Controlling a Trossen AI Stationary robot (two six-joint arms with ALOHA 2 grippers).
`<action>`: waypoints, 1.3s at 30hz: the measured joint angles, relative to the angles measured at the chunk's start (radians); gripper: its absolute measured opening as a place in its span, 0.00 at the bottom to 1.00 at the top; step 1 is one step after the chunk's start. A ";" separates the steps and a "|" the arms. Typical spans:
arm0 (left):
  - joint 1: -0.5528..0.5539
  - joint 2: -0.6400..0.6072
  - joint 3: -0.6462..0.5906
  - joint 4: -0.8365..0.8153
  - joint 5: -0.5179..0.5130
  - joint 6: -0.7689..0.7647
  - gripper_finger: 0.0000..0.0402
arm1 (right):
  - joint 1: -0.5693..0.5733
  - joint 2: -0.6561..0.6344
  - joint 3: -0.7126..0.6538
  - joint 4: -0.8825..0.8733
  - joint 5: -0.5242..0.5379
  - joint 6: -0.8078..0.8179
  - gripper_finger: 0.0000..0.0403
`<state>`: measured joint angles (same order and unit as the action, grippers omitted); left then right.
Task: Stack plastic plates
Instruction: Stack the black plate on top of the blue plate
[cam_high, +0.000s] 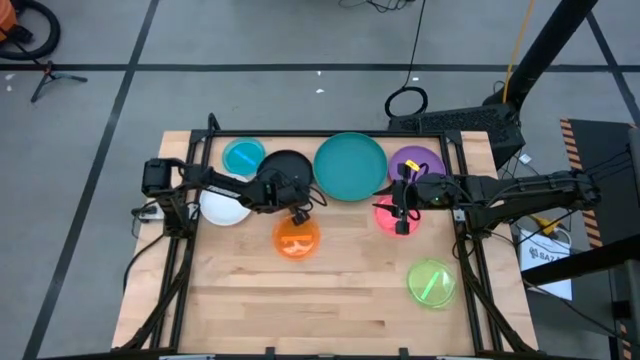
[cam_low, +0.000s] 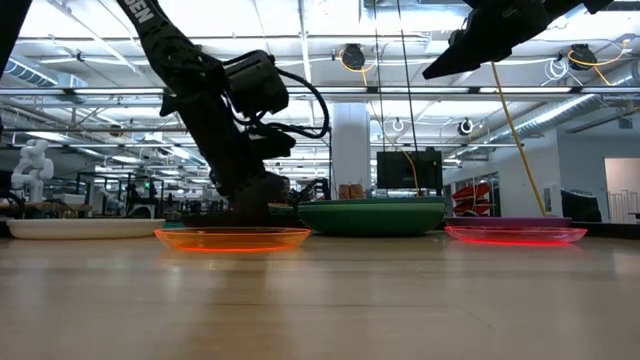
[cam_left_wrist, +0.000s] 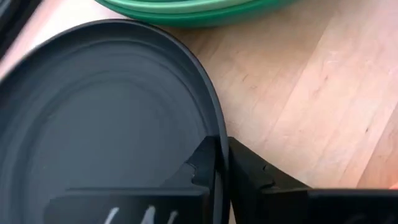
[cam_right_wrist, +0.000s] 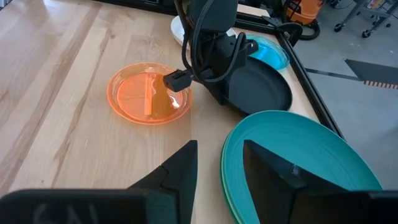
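The black plate (cam_high: 283, 168) lies at the far left of the table, between the blue plate (cam_high: 243, 155) and the teal plate (cam_high: 350, 165). The teal plate tops a stack of green plates (cam_low: 372, 216). My left gripper (cam_left_wrist: 219, 168) is shut on the black plate's rim, low at the table. My right gripper (cam_right_wrist: 217, 168) is open and raised over the pink plate (cam_high: 392, 218), touching nothing. The purple plate (cam_high: 418, 160) sits behind it. The orange plate (cam_high: 297, 238), white plate (cam_high: 220, 208) and lime plate (cam_high: 432, 282) rest flat on the wood. My left gripper pinches the black plate's rim (cam_left_wrist: 214, 134) on the side toward the orange plate. One finger (cam_left_wrist: 200, 163) is inside the plate and the other (cam_left_wrist: 249, 171) outside it. The fingers slant down from above and from the table's left. The plate (cam_right_wrist: 261, 90) appears to lie on the table.
A dark rail frame (cam_high: 460, 150) borders the table's far, left and right sides. The near half of the table (cam_high: 330, 310) is bare wood apart from the lime plate. The end of the left gripper's body juts over the orange plate's edge.
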<state>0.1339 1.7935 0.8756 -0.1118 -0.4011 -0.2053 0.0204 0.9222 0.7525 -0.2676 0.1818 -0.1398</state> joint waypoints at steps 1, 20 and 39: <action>-0.002 -0.002 0.001 -0.011 -0.013 -0.006 0.06 | 0.000 0.000 0.000 0.000 0.000 0.000 0.30; -0.028 -0.272 -0.001 -0.073 -0.028 0.216 0.05 | 0.000 0.000 0.000 0.008 0.000 0.000 0.30; -0.036 -0.174 0.000 0.401 0.249 0.408 0.05 | 0.000 0.000 0.000 0.008 0.000 -0.003 0.30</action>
<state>0.0983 1.6195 0.8753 0.2887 -0.1524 0.2024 0.0204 0.9218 0.7528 -0.2596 0.1818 -0.1425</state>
